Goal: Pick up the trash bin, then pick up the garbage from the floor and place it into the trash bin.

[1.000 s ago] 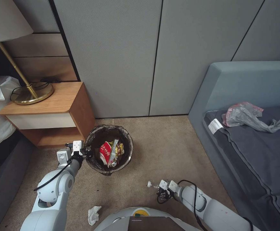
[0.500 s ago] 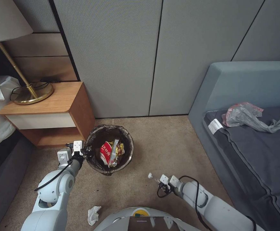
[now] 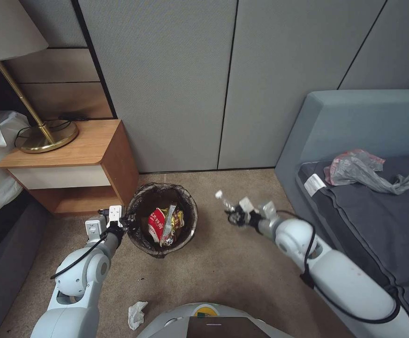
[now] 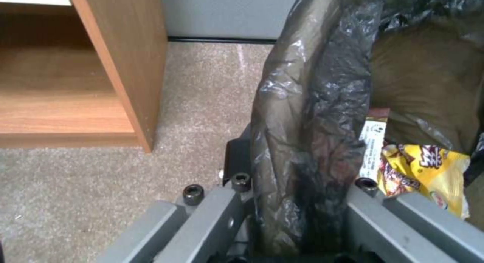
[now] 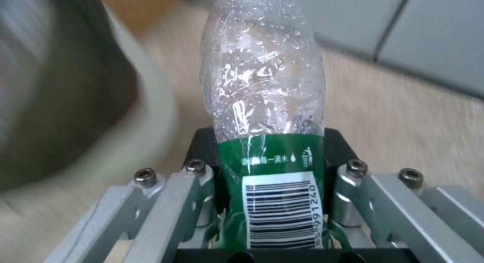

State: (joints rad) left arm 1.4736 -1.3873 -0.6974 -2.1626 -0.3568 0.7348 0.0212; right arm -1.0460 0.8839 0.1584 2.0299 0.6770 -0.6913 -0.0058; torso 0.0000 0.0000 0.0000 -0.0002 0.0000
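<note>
Left gripper (image 3: 125, 224) fingers clamped low at left; right gripper (image 3: 236, 217) fingers closed, arm stretched forward

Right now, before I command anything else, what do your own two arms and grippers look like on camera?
Both arms are glossy white-grey rounded shells with ball-like joints, and a black cable loops outside each one. The left gripper ends in white blocky finger mounts over dark hardware. The right gripper looks the same. Close up, the fingers are flat grey metal bars fastened with black hex-socket bolts on a black base.

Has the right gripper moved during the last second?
Yes. The right gripper, shut on the bottle, has risen from near the robot's base toward the wall, now beside the trash bin.
</note>
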